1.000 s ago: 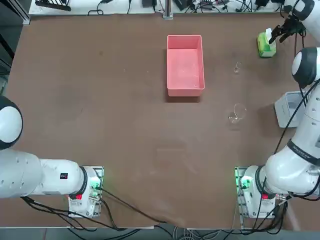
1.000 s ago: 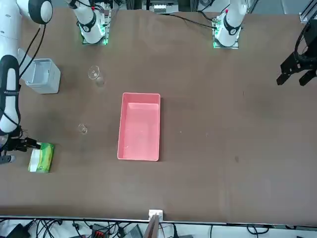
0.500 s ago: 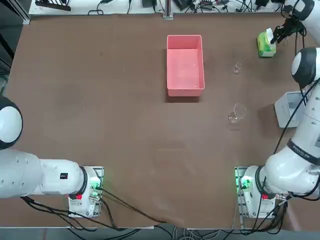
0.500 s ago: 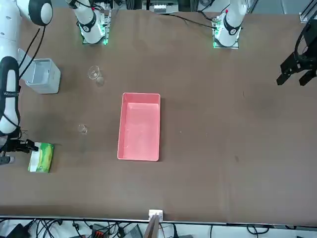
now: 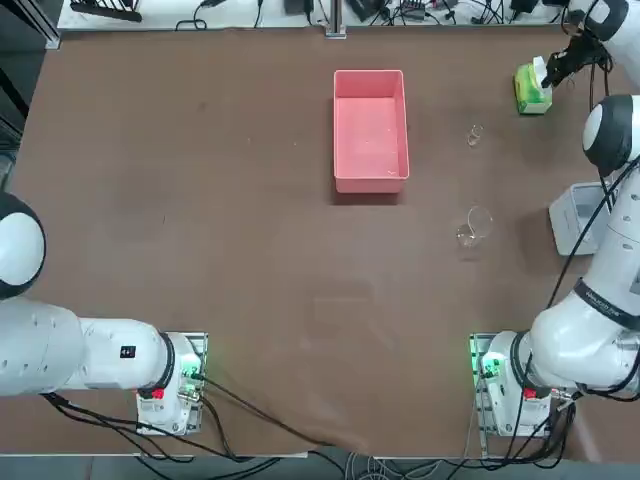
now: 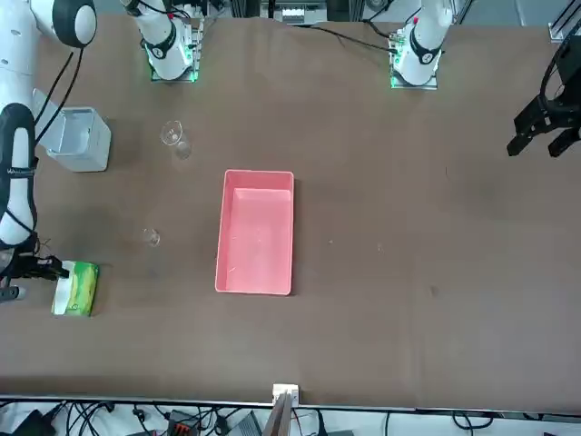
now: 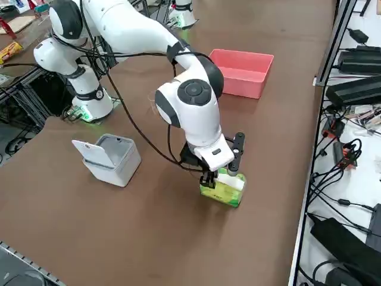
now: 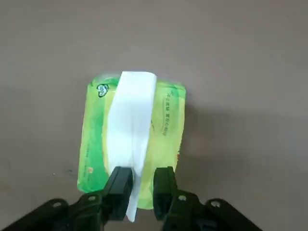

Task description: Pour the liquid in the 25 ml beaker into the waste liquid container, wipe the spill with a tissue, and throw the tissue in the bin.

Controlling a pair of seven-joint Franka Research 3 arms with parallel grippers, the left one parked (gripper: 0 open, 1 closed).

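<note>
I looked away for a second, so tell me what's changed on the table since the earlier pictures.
The right gripper, already over the green tissue pack, has drawn its fingers in around the white tissue sticking out of it. The pack, both beakers, the pink tray and the grey bin haven't moved.

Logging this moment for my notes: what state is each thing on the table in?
Right gripper: at the green tissue pack, fingers closing on the white tissue.
Tissue: sticking out of the pack, not yet pulled free.
Tissue pack: lying flat on the table.
Small beaker: upright, untouched.
Larger beaker: upright.
Pink tray: open, nothing visible inside.
Grey bin: lid open.
</note>
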